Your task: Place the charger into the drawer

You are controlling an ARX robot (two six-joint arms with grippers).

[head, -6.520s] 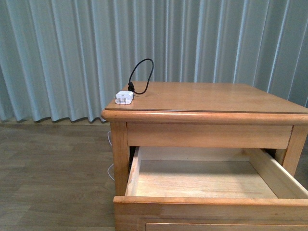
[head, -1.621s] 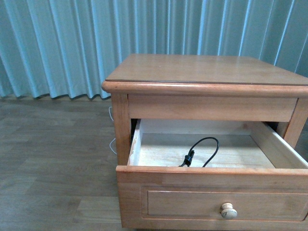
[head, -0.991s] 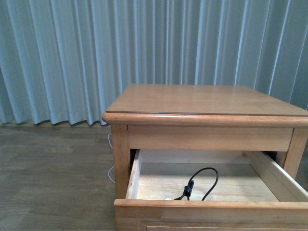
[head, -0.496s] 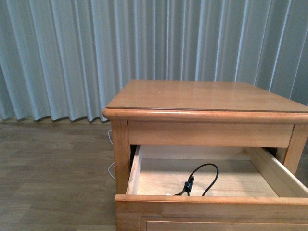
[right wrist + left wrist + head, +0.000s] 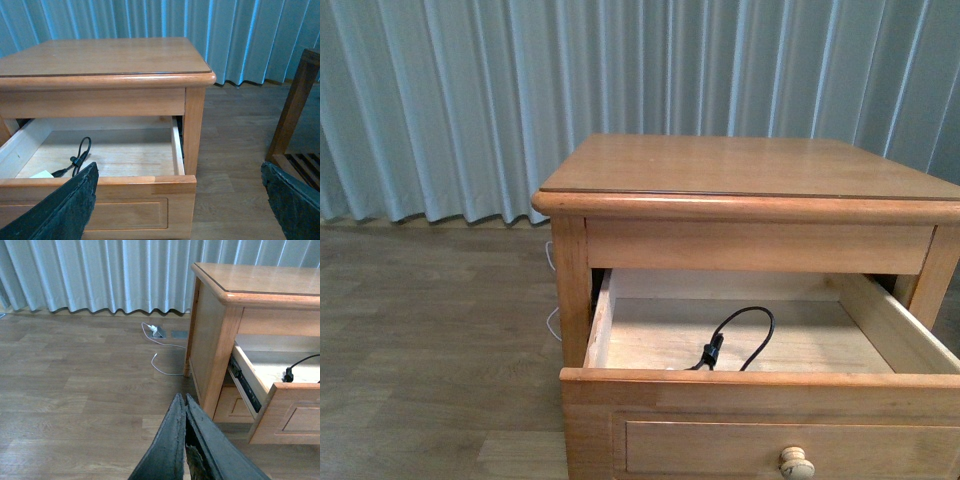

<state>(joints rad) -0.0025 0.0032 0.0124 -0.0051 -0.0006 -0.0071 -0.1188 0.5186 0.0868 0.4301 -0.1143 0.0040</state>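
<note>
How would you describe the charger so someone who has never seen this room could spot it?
Find the honey-brown nightstand in front of the curtain; its drawer is pulled open. Inside, near the front, lies the charger: a white block with a thin black cable looped upward. The white plug on the floor has a white cord instead.

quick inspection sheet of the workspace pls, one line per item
surface: wooden nightstand top, smooth, honey-brown
job's things: charger lies inside the drawer; the drawer is pulled open
clutter: nothing seen
grippers: left gripper shut, empty, over the floor beside the nightstand; right gripper open, empty, facing the drawer front
cables: black cable loops on the drawer bottom; white cable trails on the floor from a plug near the curtain
surroundings: pale curtain, wood-look floor, wooden frame to the nightstand's side
</note>
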